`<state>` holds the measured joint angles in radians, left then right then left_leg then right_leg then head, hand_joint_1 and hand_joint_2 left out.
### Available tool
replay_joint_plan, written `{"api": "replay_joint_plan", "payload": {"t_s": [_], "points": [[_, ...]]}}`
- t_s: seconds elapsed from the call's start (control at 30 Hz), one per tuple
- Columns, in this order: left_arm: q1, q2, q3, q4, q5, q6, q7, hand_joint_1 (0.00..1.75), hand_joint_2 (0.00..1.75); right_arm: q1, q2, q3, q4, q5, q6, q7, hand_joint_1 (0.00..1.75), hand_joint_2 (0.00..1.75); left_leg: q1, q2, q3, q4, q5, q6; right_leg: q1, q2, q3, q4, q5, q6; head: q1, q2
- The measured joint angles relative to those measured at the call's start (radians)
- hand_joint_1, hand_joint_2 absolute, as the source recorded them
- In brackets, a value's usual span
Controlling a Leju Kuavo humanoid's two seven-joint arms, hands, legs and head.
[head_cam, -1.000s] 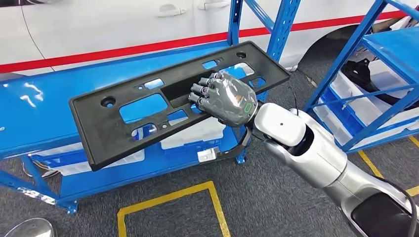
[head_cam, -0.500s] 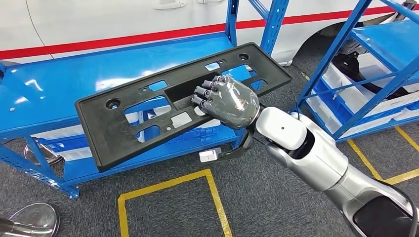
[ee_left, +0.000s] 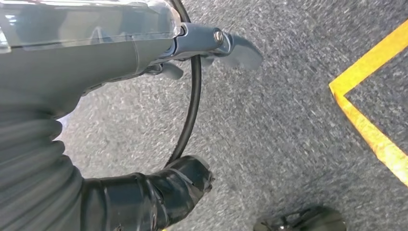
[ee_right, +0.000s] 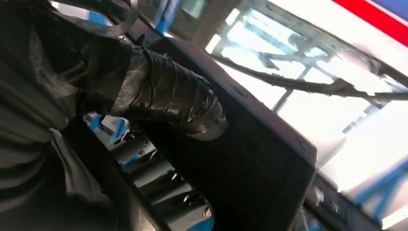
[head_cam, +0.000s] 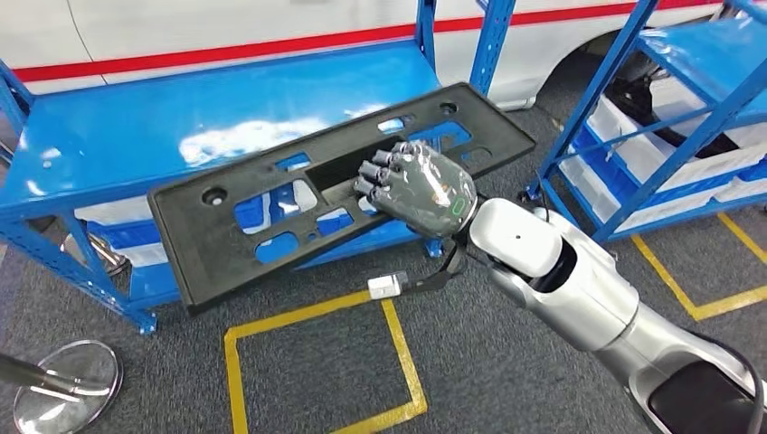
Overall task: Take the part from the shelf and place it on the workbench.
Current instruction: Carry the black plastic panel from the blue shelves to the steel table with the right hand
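Head view: the right hand (head_cam: 418,187) is gripping the part (head_cam: 339,185), a long black plastic panel with cut-outs, its fingers hooked through a central opening. Across the last second the whole picture is shifting: the blue shelf (head_cam: 181,136) is sliding up and to the right in the frame, more floor is appearing below, and a round metal stand base (head_cam: 65,384) is coming into the lower left corner. This reads as the camera turning and not as movement of the objects. The panel is keeping nearly the same place relative to the hand. Judgement: the part is lifted clear of the shelf and the carrying stage is under way; the desk is not yet appearing. The panel is hanging over the shelf edge and the yellow floor marking (head_cam: 312,357). A second blue rack (head_cam: 674,108) holding white bins is standing to the right, near the panel's far end; its uprights could catch the long part during a turn. A white car body (head_cam: 226,23) is sitting behind the shelf.

Left wrist view: the left hand (ee_left: 144,62) is hanging over grey carpet, holding nothing, fingers apart. A black cable (ee_left: 192,106) is looping beside it.

Right wrist view: the taped thumb (ee_right: 163,94) is pressing against the dark panel's underside.
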<state>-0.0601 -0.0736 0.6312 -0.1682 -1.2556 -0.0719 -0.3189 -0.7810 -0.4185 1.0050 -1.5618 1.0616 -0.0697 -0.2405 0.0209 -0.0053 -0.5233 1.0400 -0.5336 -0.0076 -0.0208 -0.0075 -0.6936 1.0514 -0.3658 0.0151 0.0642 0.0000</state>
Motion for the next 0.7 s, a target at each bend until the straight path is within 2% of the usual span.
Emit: {"api": "replay_joint_plan", "payload": {"t_s": [0.03, 0.07, 0.1, 0.13, 0.2, 0.23, 0.27, 0.3, 0.33, 0.37, 0.4, 0.43, 0.47, 0.5, 0.57, 0.6, 0.63, 0.7], "points": [[-0.001, 0.0, 0.0, 0.0, 0.001, 0.0, 0.0, 0.0, 1.75, 0.0, 0.0, 0.0, 0.001, 0.001, 0.001, -0.001, 1.75, 1.75, 0.0, 0.002, -0.01, 0.002, 0.008, 0.011, -0.001, 0.001, -0.003, -0.003, 0.008, 0.007, 0.0, 0.0], [-0.002, 0.0, 0.001, 0.0, 0.002, -0.002, 0.001, 0.0, 1.75, 0.0, 0.0, 0.0, 0.002, 0.001, 0.002, -0.002, 1.75, 1.75, 0.0, 0.004, -0.018, 0.001, 0.019, 0.021, -0.002, 0.002, -0.009, -0.001, 0.003, 0.013, 0.0, 0.0], [-0.005, 0.0, 0.001, 0.0, 0.004, -0.003, 0.002, 0.0, 1.75, -0.001, 0.0, 0.0, 0.004, -0.001, 0.004, -0.004, 1.75, 1.75, 0.0, 0.007, -0.029, -0.001, 0.032, 0.032, -0.004, 0.002, -0.019, 0.016, -0.025, 0.017, 0.001, 0.0], [-0.008, 0.0, 0.001, 0.0, 0.007, -0.004, 0.004, 0.0, 1.75, -0.002, 0.0, 0.0, 0.005, -0.003, 0.006, -0.009, 1.75, 1.75, 0.001, 0.009, -0.042, -0.002, 0.045, 0.041, -0.004, 0.003, -0.032, 0.051, -0.069, 0.019, 0.001, 0.0], [-0.014, 0.0, 0.002, 0.0, 0.012, -0.007, 0.008, 0.0, 1.75, -0.005, 0.0, 0.0, 0.008, -0.015, 0.011, -0.018, 1.75, 1.75, -0.003, 0.01, -0.072, -0.001, 0.072, 0.05, -0.003, 0.004, -0.06, 0.175, -0.175, 0.021, 0.001, 0.0], [-0.016, 0.001, 0.003, 0.0, 0.014, -0.009, 0.01, 0.0, 1.75, -0.007, 0.0, 0.0, 0.008, -0.023, 0.013, -0.023, 1.75, 1.75, -0.007, 0.01, -0.087, -0.001, 0.082, 0.051, -0.001, 0.004, -0.067, 0.235, -0.201, 0.021, 0.001, 0.0], [-0.017, 0.002, 0.003, 0.0, 0.016, -0.01, 0.012, 0.0, 1.75, -0.007, 0.0, -0.001, 0.009, -0.032, 0.012, -0.028, 1.75, 1.75, -0.011, 0.01, -0.102, -0.001, 0.092, 0.052, 0.001, 0.004, -0.064, 0.275, -0.201, 0.018, 0.001, 0.0], [-0.018, 0.004, 0.005, 0.0, 0.017, -0.01, 0.014, 0.0, 1.75, -0.007, 0.0, -0.003, 0.009, -0.041, 0.011, -0.032, 1.75, 1.75, -0.016, 0.009, -0.116, 0.0, 0.101, 0.053, 0.004, 0.004, -0.045, 0.281, -0.179, 0.011, 0.001, 0.0], [-0.019, 0.005, 0.006, 0.0, 0.018, -0.01, 0.016, 0.0, 1.75, -0.007, 0.0, -0.007, 0.008, -0.049, 0.01, -0.036, 1.75, 1.75, -0.021, 0.009, -0.129, -0.001, 0.111, 0.053, 0.01, 0.004, -0.011, 0.256, -0.149, -0.001, 0.001, 0.0], [-0.019, 0.005, 0.007, 0.0, 0.019, -0.01, 0.017, 0.0, 1.75, -0.008, 0.0, -0.012, 0.007, -0.057, 0.009, -0.039, 1.75, 1.75, -0.025, 0.009, -0.139, 0.0, 0.12, 0.053, 0.019, 0.004, 0.04, 0.2, -0.129, -0.019, 0.0, 0.0], [-0.019, 0.005, 0.009, 0.0, 0.02, -0.01, 0.019, 0.0, 1.75, -0.01, 0.0, -0.02, 0.006, -0.063, 0.009, -0.039, 1.75, 1.75, -0.028, 0.009, -0.146, 0.0, 0.13, 0.052, 0.03, 0.002, 0.1, 0.124, -0.132, -0.038, 0.0, 0.0], [-0.019, 0.004, 0.01, -0.001, 0.02, -0.009, 0.021, 0.0, 1.75, -0.012, 0.0, -0.029, 0.004, -0.069, 0.009, -0.04, 1.75, 1.75, -0.029, 0.01, -0.15, -0.002, 0.138, 0.05, 0.039, 0.0, 0.151, 0.054, -0.147, -0.052, 0.0, 0.0], [-0.019, 0.004, 0.012, -0.001, 0.021, -0.008, 0.022, 0.0, 1.75, -0.015, 0.0, -0.039, 0.002, -0.074, 0.01, -0.04, 1.75, 1.75, -0.027, 0.011, -0.15, -0.004, 0.146, 0.045, 0.047, -0.002, 0.187, 0.0, -0.165, -0.062, 0.0, 0.0], [-0.019, 0.004, 0.015, -0.001, 0.022, -0.007, 0.024, 0.0, 1.75, -0.018, 0.0, -0.048, 0.0, -0.078, 0.01, -0.041, 1.75, 1.75, -0.026, 0.011, -0.149, -0.009, 0.155, 0.039, 0.051, -0.004, 0.204, -0.032, -0.174, -0.067, 0.001, 0.0], [-0.018, 0.008, 0.022, -0.001, 0.024, -0.006, 0.027, 0.0, 1.75, -0.02, 0.001, -0.059, -0.003, -0.082, 0.01, -0.041, 1.75, 1.75, -0.023, 0.013, -0.147, -0.021, 0.167, 0.027, 0.05, -0.006, 0.204, -0.061, -0.152, -0.075, 0.003, 0.0], [-0.017, 0.009, 0.025, -0.001, 0.025, -0.005, 0.029, 0.0, 1.75, -0.02, 0.001, -0.062, -0.004, -0.083, 0.01, -0.04, 1.75, 1.75, -0.023, 0.012, -0.152, -0.013, 0.155, 0.022, 0.047, -0.007, 0.203, -0.075, -0.138, -0.08, 0.004, 0.0], [-0.016, 0.011, 0.026, -0.001, 0.026, -0.004, 0.031, 0.0, 1.75, -0.02, 0.003, -0.064, -0.004, -0.083, 0.01, -0.038, 1.75, 1.75, -0.023, 0.01, -0.163, 0.014, 0.127, 0.017, 0.042, -0.008, 0.201, -0.087, -0.123, -0.082, 0.004, 0.0], [-0.014, 0.015, 0.028, -0.001, 0.029, -0.001, 0.035, 0.0, 1.75, -0.016, 0.006, -0.067, -0.005, -0.083, 0.009, -0.032, 1.75, 1.75, -0.016, 0.008, -0.202, 0.127, 0.041, 0.007, 0.037, -0.01, 0.188, -0.091, -0.104, -0.082, 0.003, 0.0]]}}
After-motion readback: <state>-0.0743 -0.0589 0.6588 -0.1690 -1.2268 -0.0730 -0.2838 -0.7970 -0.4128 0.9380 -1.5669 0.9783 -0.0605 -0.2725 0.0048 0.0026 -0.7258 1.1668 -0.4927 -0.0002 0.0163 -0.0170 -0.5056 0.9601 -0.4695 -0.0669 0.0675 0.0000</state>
